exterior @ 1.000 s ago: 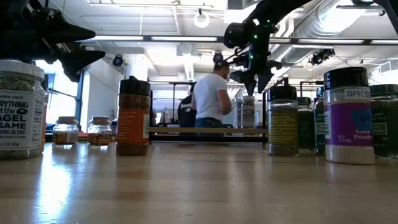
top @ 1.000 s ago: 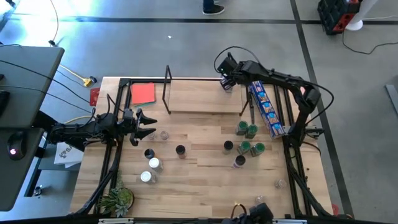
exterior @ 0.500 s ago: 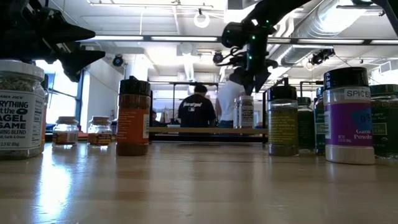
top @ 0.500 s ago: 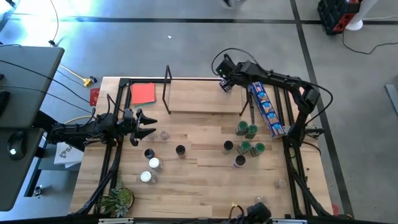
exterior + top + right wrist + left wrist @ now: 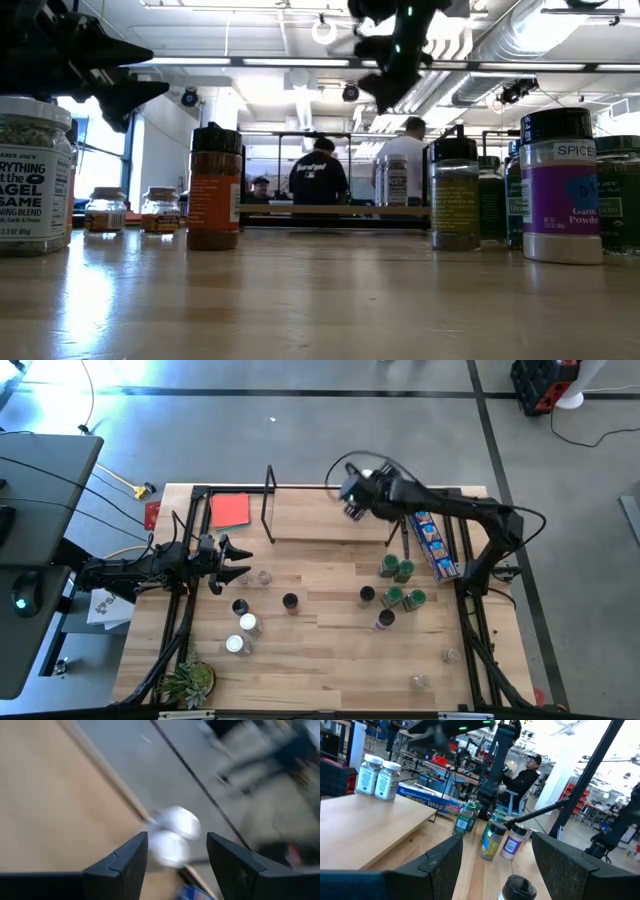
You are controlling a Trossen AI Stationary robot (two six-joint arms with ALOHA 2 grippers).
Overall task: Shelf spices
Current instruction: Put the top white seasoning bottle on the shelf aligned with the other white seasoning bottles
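While two white-lidded jars (image 5: 374, 779) stand side by side on the shelf (image 5: 320, 520) at its right end, the rest of the spices (image 5: 396, 585) wait on the table (image 5: 320, 660): a green-lidded cluster near the blue plastic wrap box, a few loose jars toward the left. Above the shelf's back edge the right gripper (image 5: 352, 495) hangs with its fingers spread and nothing between them; the two shelved jars show beyond its fingertips in its own wrist view. Judging by this, one placement is done and the next pick is due. To do it well, the right arm should lift clear of the shelved pair before swinging out, then come down straight over a green-lidded jar on the cluster's outer edge so neighbours are not knocked. Over the table's left side the left gripper (image 5: 235, 563) waits, open and empty.
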